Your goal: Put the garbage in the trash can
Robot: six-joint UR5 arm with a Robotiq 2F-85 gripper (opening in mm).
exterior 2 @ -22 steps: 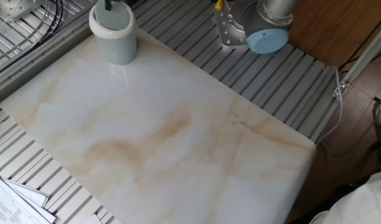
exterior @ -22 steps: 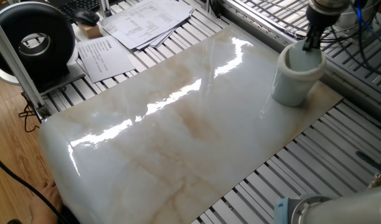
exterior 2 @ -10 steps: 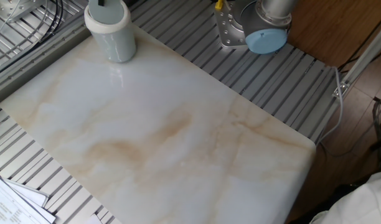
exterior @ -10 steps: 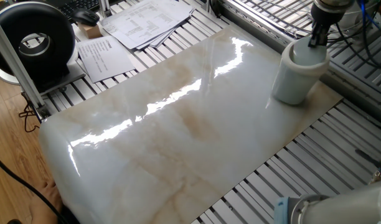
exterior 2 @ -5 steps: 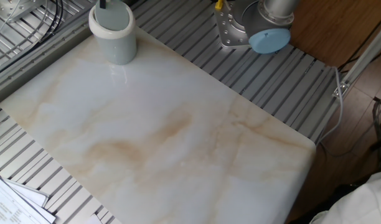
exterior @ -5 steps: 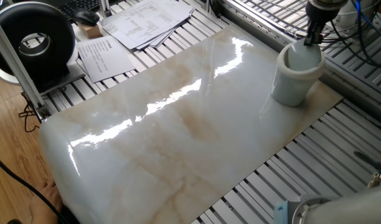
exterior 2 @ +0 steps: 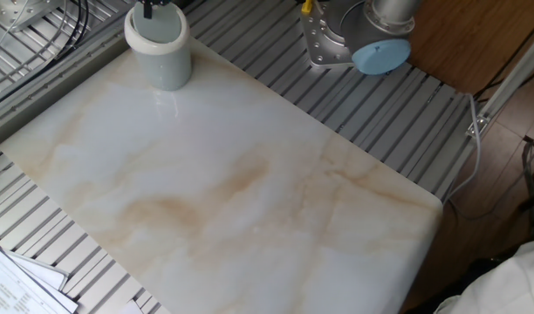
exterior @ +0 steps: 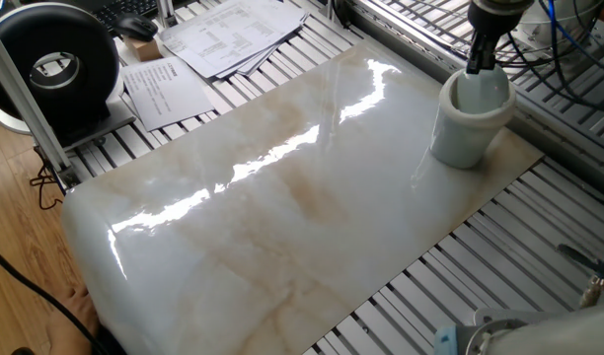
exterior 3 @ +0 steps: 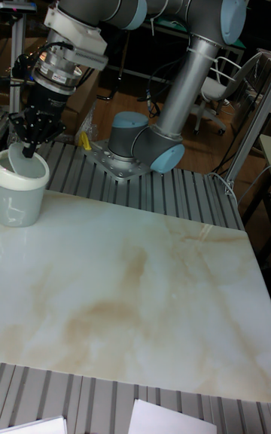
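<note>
We are not seeing the garbage in any view; whatever lies inside the trash can (exterior: pixel 468 123) is staying hidden behind its wall and rim. The end effector (exterior: pixel 475 61) is running off the top edge in one fixed view, and in the other fixed view we are seeing only its dark tip (exterior 2: pixel 148 10). In the tall fixed view its fingers (exterior 3: pixel 28 149) are too dark and close together for us to tell how the jaws stand. The trash can (exterior 3: pixel 19 189) is being cut by the left edge there.
</note>
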